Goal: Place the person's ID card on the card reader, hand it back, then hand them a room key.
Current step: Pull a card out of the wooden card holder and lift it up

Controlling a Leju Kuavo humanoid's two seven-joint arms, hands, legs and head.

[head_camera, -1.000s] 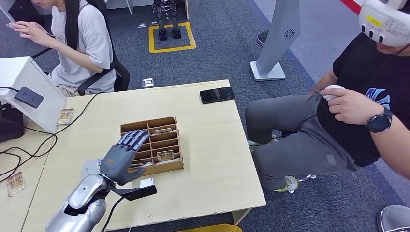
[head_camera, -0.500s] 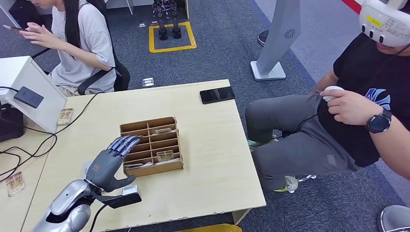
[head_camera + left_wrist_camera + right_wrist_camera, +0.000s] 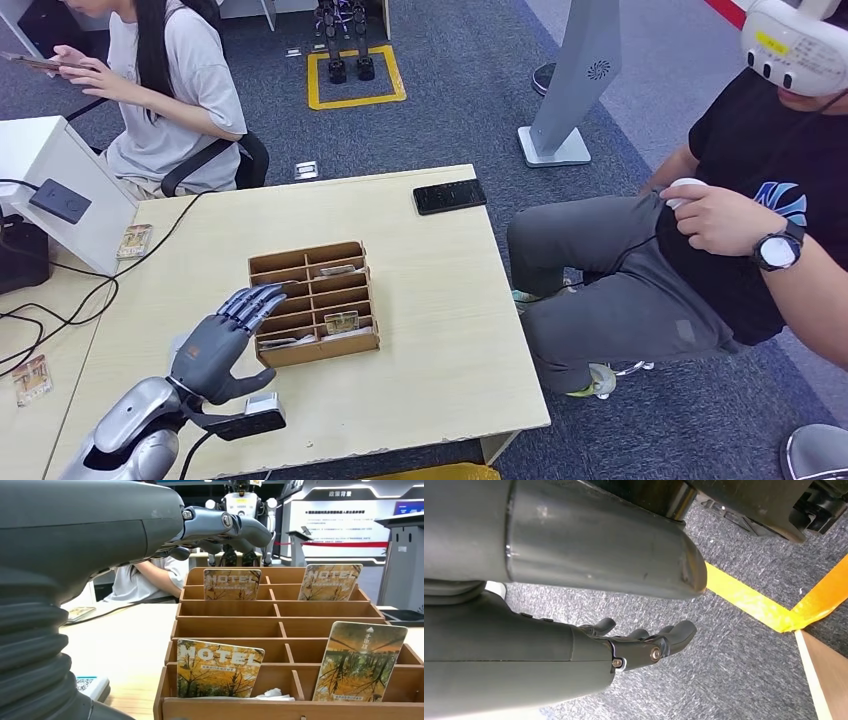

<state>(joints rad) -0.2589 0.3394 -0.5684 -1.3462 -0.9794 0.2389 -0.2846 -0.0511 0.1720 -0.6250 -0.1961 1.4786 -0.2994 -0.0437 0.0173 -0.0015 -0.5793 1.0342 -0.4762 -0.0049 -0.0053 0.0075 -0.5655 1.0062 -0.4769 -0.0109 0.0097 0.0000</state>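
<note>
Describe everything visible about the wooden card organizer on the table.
The wooden card organizer is a shallow, light brown tray split by thin dividers into two columns of slots. It lies flat on the pale table. Several slots hold upright hotel key cards with an autumn-forest print. The left hand hovers at its left edge, fingers extended, holding nothing.

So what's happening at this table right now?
The robot's left hand hovers empty, fingers spread, at the near left corner of a wooden card organizer holding several hotel key cards. Its right hand hangs over the carpet, holding nothing. A person in a headset sits to the right of the table.
</note>
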